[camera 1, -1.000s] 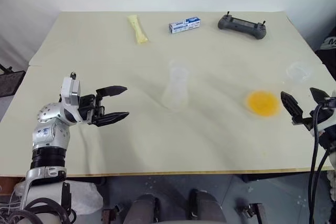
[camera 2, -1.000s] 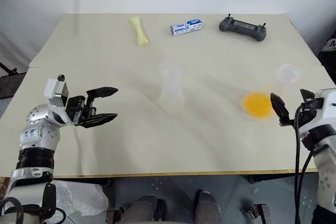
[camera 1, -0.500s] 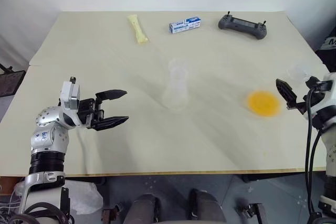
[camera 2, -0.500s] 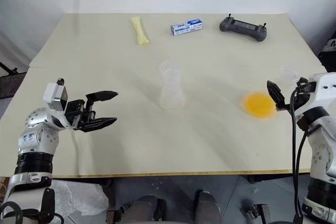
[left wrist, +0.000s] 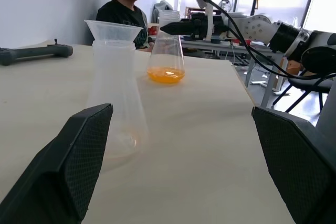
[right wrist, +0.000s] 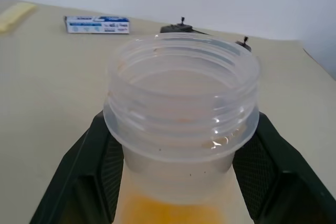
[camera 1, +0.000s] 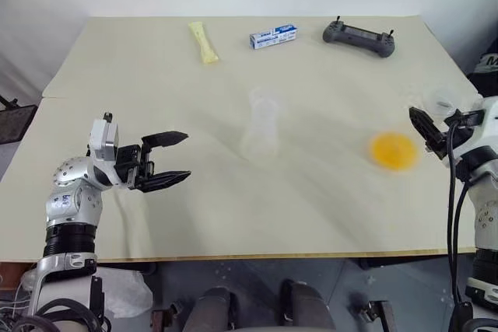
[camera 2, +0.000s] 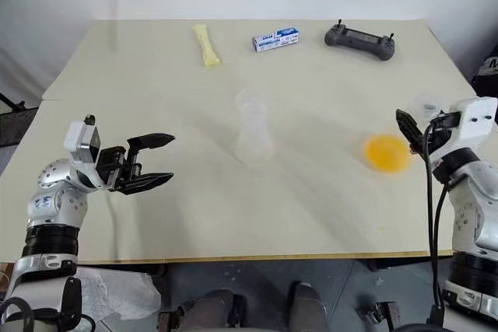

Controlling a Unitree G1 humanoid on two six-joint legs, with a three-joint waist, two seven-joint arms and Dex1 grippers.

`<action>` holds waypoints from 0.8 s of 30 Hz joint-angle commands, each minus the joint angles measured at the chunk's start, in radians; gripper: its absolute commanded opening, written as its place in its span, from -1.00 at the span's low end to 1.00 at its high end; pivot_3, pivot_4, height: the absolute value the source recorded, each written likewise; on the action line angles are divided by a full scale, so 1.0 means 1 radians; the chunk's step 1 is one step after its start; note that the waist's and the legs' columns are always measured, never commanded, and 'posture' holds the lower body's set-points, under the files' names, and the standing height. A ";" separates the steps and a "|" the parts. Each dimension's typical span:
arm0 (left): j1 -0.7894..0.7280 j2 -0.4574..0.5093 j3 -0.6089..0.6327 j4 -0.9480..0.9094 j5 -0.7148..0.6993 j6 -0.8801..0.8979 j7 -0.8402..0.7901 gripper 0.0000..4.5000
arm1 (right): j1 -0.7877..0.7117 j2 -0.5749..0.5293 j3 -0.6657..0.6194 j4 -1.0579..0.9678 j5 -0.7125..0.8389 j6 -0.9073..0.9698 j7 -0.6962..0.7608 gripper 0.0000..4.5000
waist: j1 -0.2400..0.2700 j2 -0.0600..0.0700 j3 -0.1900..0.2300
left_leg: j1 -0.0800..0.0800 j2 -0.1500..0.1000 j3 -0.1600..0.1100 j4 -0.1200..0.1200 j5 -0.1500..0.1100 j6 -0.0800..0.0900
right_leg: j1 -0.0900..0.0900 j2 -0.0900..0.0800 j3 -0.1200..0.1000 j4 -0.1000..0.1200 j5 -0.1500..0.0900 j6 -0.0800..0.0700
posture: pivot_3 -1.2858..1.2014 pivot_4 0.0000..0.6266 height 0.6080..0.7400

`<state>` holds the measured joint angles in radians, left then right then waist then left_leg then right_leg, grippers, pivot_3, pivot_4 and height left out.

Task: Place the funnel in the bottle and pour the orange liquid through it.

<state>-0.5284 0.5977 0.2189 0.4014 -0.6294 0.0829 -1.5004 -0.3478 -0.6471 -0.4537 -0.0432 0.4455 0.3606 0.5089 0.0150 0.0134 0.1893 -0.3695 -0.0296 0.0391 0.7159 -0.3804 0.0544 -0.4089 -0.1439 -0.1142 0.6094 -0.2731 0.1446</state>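
The clear bottle (camera 1: 261, 128) stands upright at the table's middle, and the transparent funnel (left wrist: 113, 26) sits in its neck. To the right stands a second clear flask (left wrist: 166, 51) holding the orange liquid (camera 1: 393, 150) in its base. My right gripper (camera 2: 420, 119) reaches in level from the near right. In the right wrist view both fingers (right wrist: 107, 166) press against the flask's neck (right wrist: 181, 103) just under its threaded mouth. My left gripper (camera 1: 187, 157) hovers open left of the bottle, pointing at it with a wide gap between them.
Along the far edge lie a yellow packet (camera 1: 203, 42), a blue-and-white box (camera 1: 273, 36) and a black controller (camera 1: 359, 37). A person (left wrist: 128, 3) sits beyond the table's right side. The table's right edge (camera 1: 459, 68) runs close to the orange flask.
My right gripper has moved away from me, from the near side of the orange flask to its neck, and its fingers have narrowed around it. The left arm has stayed still.
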 commanded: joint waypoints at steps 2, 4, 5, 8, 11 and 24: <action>-0.049 -0.005 0.000 0.036 -0.004 -0.019 -0.058 1.00 | -0.073 -0.045 0.092 -0.226 -0.066 0.046 -0.068 0.08 | -0.007 0.000 0.000 | 0.000 0.000 0.000 0.000 0.000 0.000 | 0.000 0.000 0.000 0.000 0.000 0.000 | 0.03 -0.52 1.00; -0.076 -0.009 -0.008 0.075 0.004 -0.028 -0.071 1.00 | -0.112 -0.063 0.151 -0.283 -0.115 0.089 -0.098 0.08 | -0.010 0.000 0.000 | 0.000 0.000 0.000 0.000 0.000 0.000 | 0.000 0.000 0.000 0.000 0.000 0.000 | 0.03 -0.52 1.00; -0.091 -0.011 -0.011 0.097 0.009 -0.033 -0.078 1.00 | -0.133 -0.068 0.176 -0.303 -0.135 0.110 -0.113 0.08 | -0.011 0.000 0.000 | 0.000 0.000 0.000 0.000 0.000 0.000 | -0.001 0.000 0.000 0.000 0.000 0.000 | 0.03 -0.52 1.00; -0.145 -0.023 -0.026 0.172 0.022 -0.052 -0.097 1.00 | -0.209 -0.091 0.286 -0.359 -0.226 0.158 -0.139 0.08 | -0.013 0.000 0.000 | -0.001 0.000 -0.001 0.000 0.000 0.000 | -0.001 0.000 -0.001 0.000 0.000 0.000 | 0.03 -0.52 1.00; -0.197 -0.037 -0.053 0.241 0.028 -0.071 -0.113 1.00 | -0.318 -0.100 0.451 -0.400 -0.356 0.221 -0.156 0.08 | -0.016 0.000 0.000 | -0.002 -0.001 -0.001 0.000 0.000 0.000 | -0.001 -0.001 -0.002 0.000 0.000 0.000 | 0.03 -0.52 1.00; -0.294 -0.016 -0.173 0.369 -0.016 -0.134 -0.114 1.00 | -0.526 -0.093 0.813 -0.308 -0.780 0.051 -0.071 0.08 | -0.019 0.000 0.000 | -0.003 -0.002 -0.001 -0.001 0.000 0.000 | -0.003 -0.001 -0.003 0.000 0.000 0.000 | 0.03 -0.52 1.00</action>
<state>-0.7999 0.5611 0.0464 0.7681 -0.6216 -0.0357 -1.5021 -0.8455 -0.7370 0.3616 -0.3390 -0.2808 0.4493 0.4321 -0.0043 0.0133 0.1895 -0.3729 -0.0314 0.0378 0.7152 -0.3805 0.0546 -0.4123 -0.1450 -0.1172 0.6099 -0.2731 0.1447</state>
